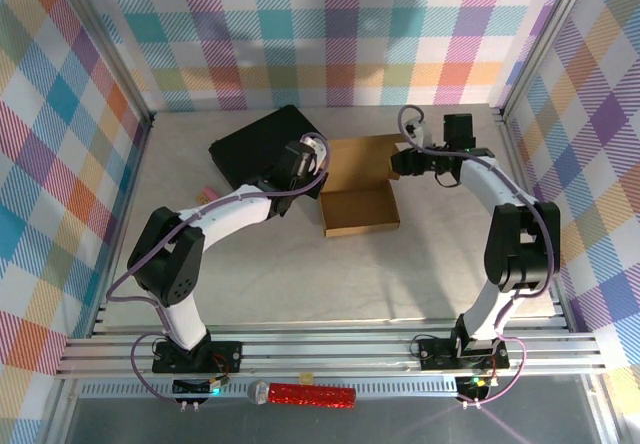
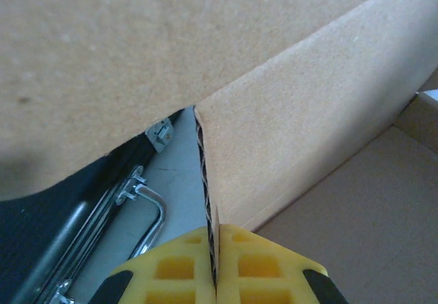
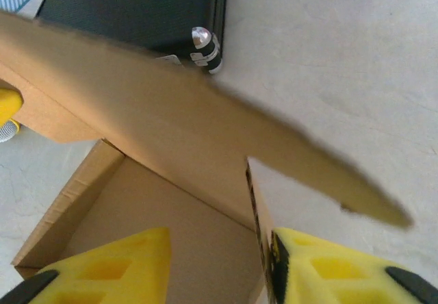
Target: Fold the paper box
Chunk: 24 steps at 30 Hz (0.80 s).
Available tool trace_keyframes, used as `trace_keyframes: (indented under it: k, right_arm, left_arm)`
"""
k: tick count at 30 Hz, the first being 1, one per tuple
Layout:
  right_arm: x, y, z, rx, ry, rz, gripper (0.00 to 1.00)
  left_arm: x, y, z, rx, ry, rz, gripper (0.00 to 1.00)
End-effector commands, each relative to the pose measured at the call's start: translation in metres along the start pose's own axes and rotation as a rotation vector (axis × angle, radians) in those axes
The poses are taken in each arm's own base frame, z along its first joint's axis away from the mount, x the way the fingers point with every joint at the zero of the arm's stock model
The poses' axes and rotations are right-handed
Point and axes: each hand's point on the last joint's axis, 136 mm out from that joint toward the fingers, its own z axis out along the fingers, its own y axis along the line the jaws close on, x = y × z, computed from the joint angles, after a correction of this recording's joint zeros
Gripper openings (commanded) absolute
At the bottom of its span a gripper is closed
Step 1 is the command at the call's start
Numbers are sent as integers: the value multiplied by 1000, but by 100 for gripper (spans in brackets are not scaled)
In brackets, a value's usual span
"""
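Your left arm (image 1: 215, 209) arched from its base in a wide bow and bent inward, with the left claw (image 2: 214, 266) at the left wall of the paper box (image 1: 360, 209). That claw was pinched tight on the wall's corrugated edge, which stood upright between the yellow pads (image 2: 178, 270). Your right arm (image 1: 500, 189) stood along the right side, folded at the elbow and reaching leftward to the box's back right corner. The right claw (image 3: 219, 270) was partly spread over the open tray. The right wall's edge lay against one finger (image 3: 321, 270), while the other finger was well apart from it, so nothing was clamped there.

The box sat around the middle of the desk (image 1: 300, 274), tray open upward, its lid flap (image 3: 171, 119) raised and slanting across the right wrist view. The black case (image 1: 250, 144) lay just beside the box's back left, its metal handle (image 2: 154, 211) close under the left claw. Bare desk lay in front of the box toward the near edge, and to its right up to the checked wall (image 1: 590, 164).
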Motion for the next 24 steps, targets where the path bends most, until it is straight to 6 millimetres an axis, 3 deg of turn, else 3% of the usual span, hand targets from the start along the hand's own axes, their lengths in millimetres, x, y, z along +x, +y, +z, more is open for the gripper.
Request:
trace_keyframes:
  k: [1,9,17,24]
  right_arm:
    - [0,6,2,-6,43,-10,24]
    - [21,20,15,170,71,26,0]
    - [9,36,9,303,-171,86,0]
    - [12,54,10,321,-270,100,0]
  left_arm:
    - [-4,6,6,-21,20,-11,0]
    - [-13,9,16,-60,-14,-219,0]
    - [1,10,16,-97,-54,-347,0]
    - [15,13,6,-117,-119,-400,0]
